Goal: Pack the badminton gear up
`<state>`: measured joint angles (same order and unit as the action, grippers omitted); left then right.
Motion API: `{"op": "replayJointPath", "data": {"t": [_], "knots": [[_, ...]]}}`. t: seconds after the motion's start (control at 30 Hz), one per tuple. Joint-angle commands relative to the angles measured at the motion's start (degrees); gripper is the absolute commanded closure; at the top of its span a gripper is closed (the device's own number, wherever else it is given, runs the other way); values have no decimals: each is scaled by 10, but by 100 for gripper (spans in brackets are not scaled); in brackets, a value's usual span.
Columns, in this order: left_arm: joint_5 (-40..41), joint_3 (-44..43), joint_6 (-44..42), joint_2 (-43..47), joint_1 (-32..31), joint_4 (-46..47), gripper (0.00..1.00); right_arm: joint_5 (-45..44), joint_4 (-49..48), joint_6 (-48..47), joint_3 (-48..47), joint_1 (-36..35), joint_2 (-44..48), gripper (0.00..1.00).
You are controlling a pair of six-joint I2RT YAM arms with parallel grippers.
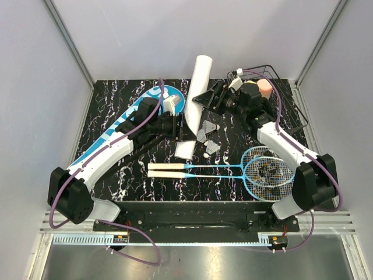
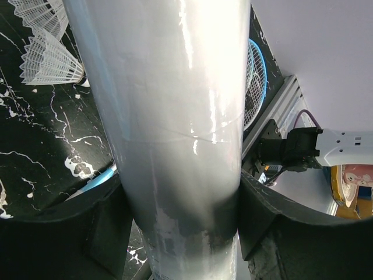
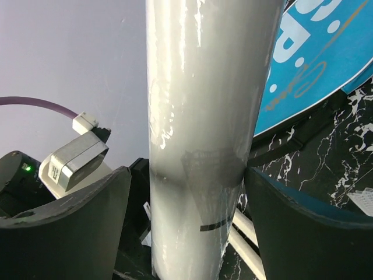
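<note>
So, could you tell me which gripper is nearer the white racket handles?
Left. The left gripper is beyond the white racket handles, low on the white tube; the right gripper is farther back.

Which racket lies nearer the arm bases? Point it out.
The racket whose handle sits lower in the top view; the other racket lies just beyond it.

Two rackets (image 1: 259, 158), one white tube (image 1: 199, 87) and one blue cover (image 1: 129, 121). One wire basket (image 1: 269, 72). The shuttlecocks (image 1: 211, 146) look like three, though the cluster is too small to count surely.
</note>
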<state>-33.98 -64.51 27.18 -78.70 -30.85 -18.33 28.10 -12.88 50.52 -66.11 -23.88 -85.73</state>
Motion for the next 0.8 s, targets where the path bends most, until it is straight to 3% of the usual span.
{"op": "replayJointPath", "data": {"t": [0.0,0.63,0.73,0.77], "knots": [[3,-15,-14,11,-10,4,52,10,-8,-45,-52,1,-17,12],[21,-23,-31,14,-25,-14,46,11,-7,-62,-112,1,-86,10],[24,-24,-33,15,-28,-17,44,16,-7,-66,-118,1,-93,16],[25,-25,-34,15,-28,-22,38,16,-6,-70,-114,1,-91,18]]}}
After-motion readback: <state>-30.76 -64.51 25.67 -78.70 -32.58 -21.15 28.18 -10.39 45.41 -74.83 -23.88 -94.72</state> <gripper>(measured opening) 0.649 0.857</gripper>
